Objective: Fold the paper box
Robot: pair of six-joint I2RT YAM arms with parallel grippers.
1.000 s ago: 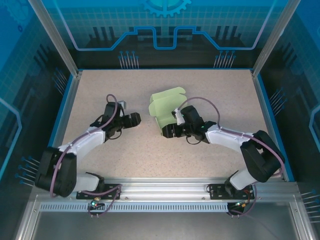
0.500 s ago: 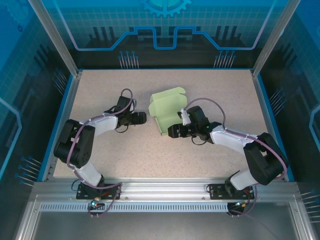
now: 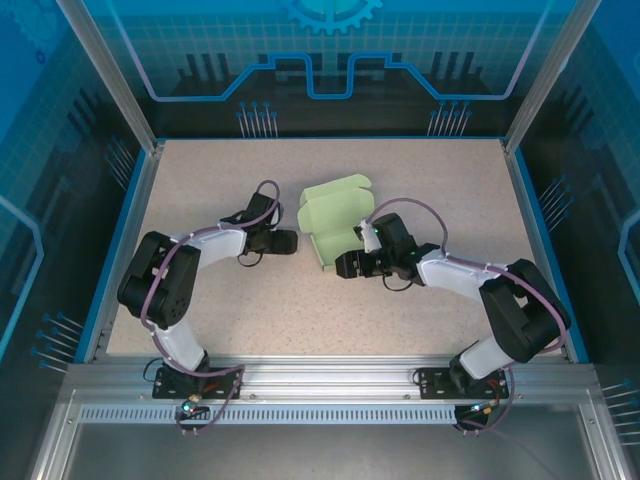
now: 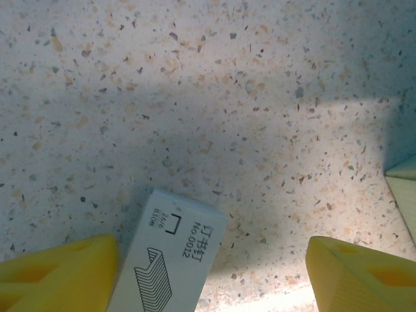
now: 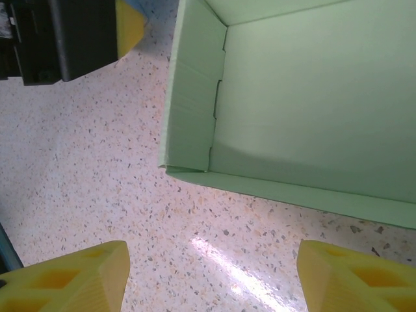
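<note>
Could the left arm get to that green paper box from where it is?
Probably yes: the left gripper is open beside the paper box, with bare table between them; the small white carton lies away from the box.

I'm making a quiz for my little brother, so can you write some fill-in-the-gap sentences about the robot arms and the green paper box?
1. The paper box on the speckled table is pale ____ in colour.
2. The small white box in the left wrist view has a drawing of ____ printed on it.
3. The right gripper has fingers coloured ____.
4. The right gripper is ____ and holds nothing.

Missing words: green; staples; yellow; open.
</note>
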